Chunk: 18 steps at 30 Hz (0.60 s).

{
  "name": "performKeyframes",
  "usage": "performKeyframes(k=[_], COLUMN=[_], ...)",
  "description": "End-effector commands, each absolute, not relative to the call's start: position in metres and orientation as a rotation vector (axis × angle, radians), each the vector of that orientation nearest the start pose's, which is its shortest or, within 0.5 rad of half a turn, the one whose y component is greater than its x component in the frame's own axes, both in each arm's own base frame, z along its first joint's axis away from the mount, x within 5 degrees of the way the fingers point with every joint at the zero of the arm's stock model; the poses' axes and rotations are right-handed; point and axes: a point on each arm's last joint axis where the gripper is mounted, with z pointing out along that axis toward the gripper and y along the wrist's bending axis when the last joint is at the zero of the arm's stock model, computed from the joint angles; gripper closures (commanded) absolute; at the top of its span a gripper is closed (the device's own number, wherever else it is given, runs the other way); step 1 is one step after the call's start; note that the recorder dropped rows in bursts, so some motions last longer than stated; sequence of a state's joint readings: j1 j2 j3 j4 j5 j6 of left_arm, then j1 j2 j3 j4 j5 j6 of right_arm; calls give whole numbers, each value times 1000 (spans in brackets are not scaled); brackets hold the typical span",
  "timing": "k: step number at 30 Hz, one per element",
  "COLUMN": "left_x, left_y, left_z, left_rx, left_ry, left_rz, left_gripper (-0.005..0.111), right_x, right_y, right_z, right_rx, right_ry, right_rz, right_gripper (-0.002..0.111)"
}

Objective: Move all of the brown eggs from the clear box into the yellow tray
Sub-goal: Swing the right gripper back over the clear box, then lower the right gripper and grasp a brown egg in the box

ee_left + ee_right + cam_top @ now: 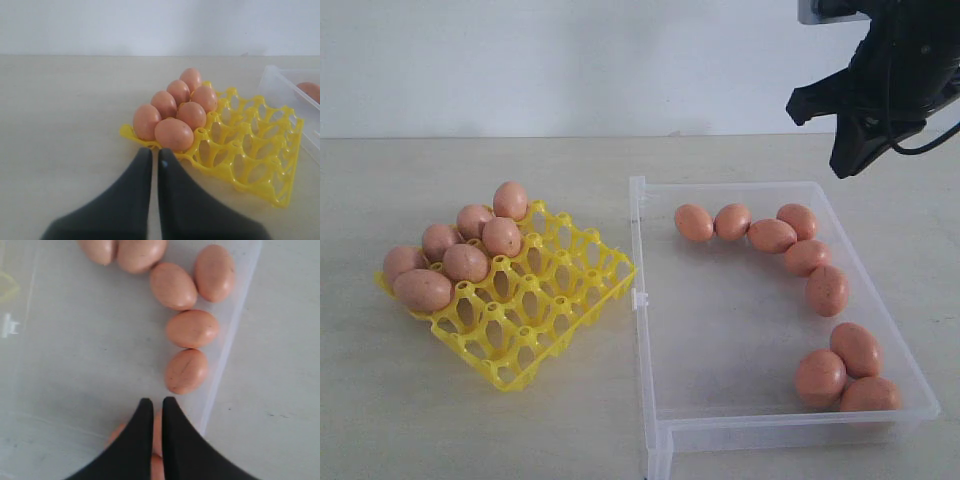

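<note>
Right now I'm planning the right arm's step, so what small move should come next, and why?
Probably open the right gripper. Its jaws are shut and empty above the clear box, and brown eggs lie just ahead of the fingertips, waiting to be picked.

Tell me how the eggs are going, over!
Left gripper by yellow tray, right gripper over clear box, both shut, empty. Seven brown eggs in tray, nine in box. Nothing blocking.

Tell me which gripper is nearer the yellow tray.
Left. The left gripper points at the yellow tray from just short of its corner. The right gripper hangs over the clear box, away from the tray.
</note>
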State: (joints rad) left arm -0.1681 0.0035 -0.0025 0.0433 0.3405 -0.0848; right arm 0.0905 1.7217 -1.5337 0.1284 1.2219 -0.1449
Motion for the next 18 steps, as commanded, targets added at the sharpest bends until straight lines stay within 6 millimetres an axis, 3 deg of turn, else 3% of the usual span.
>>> performKeyframes(k=[1, 7, 11, 15, 18], left_x=[53, 53, 53, 53, 53], left_y=[-8, -8, -8, -8, -8], left_z=[183, 183, 183, 183, 183], left_rx=[104, 104, 104, 104, 104], left_ry=[1820, 1820, 1820, 1820, 1820], left_rz=[-143, -143, -143, -143, -143], left_gripper=[103, 103, 103, 103, 103], right_x=[351, 354, 361, 369, 376], right_y=[45, 48, 52, 53, 53], right_z=[310, 303, 287, 267, 248], right_rx=[-296, -301, -318, -322, -333], right_ry=[2848, 2870, 2914, 2967, 3017], right_rz=[249, 243, 236, 244, 231], right_gripper=[109, 109, 106, 91, 72])
